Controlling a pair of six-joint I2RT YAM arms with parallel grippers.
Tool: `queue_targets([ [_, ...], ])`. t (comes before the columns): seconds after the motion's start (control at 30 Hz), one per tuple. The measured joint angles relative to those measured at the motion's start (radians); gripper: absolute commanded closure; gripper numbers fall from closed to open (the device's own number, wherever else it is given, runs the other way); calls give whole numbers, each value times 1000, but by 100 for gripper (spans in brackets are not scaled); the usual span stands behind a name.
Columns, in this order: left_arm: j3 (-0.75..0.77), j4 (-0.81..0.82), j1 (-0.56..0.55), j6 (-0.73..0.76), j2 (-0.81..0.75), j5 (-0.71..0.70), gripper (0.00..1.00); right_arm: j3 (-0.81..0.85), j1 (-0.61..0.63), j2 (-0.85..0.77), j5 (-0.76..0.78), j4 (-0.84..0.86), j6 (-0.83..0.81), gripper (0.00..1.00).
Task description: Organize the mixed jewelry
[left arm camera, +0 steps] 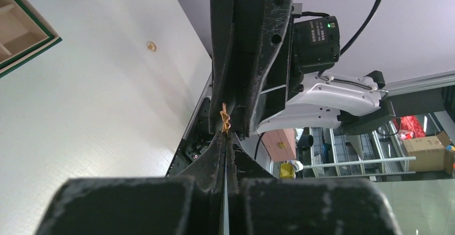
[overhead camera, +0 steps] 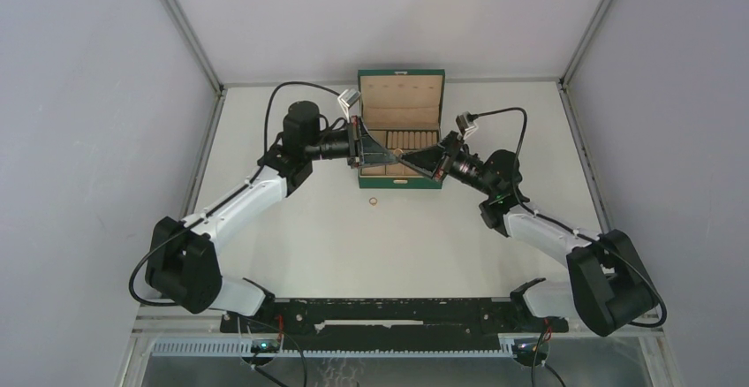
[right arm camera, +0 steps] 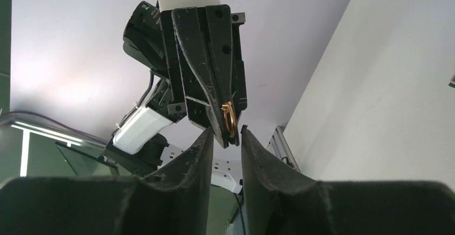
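My left gripper (left arm camera: 226, 134) is shut on a thin gold ring (left arm camera: 225, 121), pinched at its fingertips above the front of the box. The ring also shows in the right wrist view (right arm camera: 228, 118), held by the left gripper (right arm camera: 229, 138). My right gripper (right arm camera: 227, 132) is open, tip to tip with the left one, its fingers on either side of the left tips and the ring. In the top view the left gripper (overhead camera: 400, 161) and the right gripper (overhead camera: 415, 167) meet over the box. A second gold ring (overhead camera: 374, 201) lies on the table in front of the box and shows in the left wrist view (left arm camera: 152, 46). The chain is out of view.
The dark green box (overhead camera: 400, 74) with tan compartments stands open at the back middle of the table, lid upright; its corner shows in the left wrist view (left arm camera: 32, 50). Grey walls enclose the white table on three sides.
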Motion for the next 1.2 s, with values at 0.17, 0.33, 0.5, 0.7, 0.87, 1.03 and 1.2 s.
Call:
queue_targets([
  [0.17,0,3,0,-2,0,3,100,0,0,23,0,26,21,84],
  [0.33,0,5,2,-2,0,3,83,3,-1,24,0,38,32,100],
  [0.5,0,-14,15,8,0,2,44,11,-4,25,-11,54,42,100],
  [0.7,4,-88,58,43,-19,27,32,20,-9,27,-20,54,39,100],
  [0.87,32,-110,80,52,-32,63,32,20,-10,35,-32,54,39,100],
  [1.03,67,-112,81,53,-32,106,36,20,-10,46,-52,54,40,100],
  [1.2,89,-112,81,52,-27,136,44,20,-6,46,-74,55,39,100],
])
